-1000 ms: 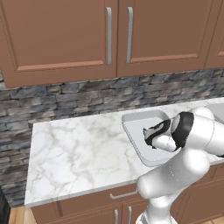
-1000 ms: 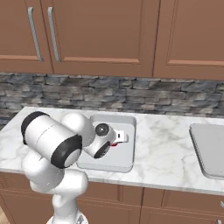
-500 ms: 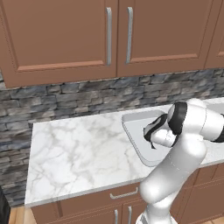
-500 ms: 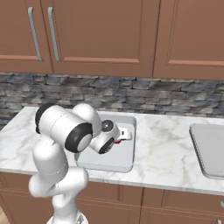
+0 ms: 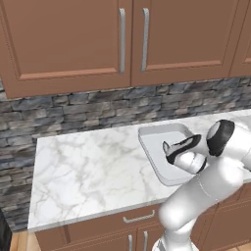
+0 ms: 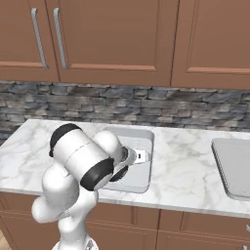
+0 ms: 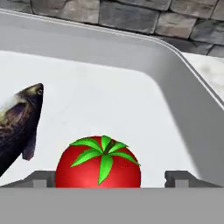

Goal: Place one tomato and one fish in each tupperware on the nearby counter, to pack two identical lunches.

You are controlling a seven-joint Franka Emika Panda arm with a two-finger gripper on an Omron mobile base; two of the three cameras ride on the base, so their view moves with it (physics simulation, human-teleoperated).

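Nearest, in the hand view, the tool shows two dark fingertips standing wide apart, one on each side of a red tomato with a green star top. Jaws look fully spread; neither tip visibly presses the tomato, so nothing is gripped. Tomato rests on the floor of a pale grey tupperware. Just beside it, toward the view's left edge, lies a dark silvery fish, head pointing up toward the tray's far wall, apart from the tomato.

From the left base view the tool hangs over that same tray, which sits near the back edge of the white marble surface, toward its right end. Arm hides most of the tray's inside.

Right base view: a second tray sits well apart, at the right edge of the picture; contents cannot be told.

Farther back, stone backsplash and brown cabinets. No readable labels or writing anywhere.
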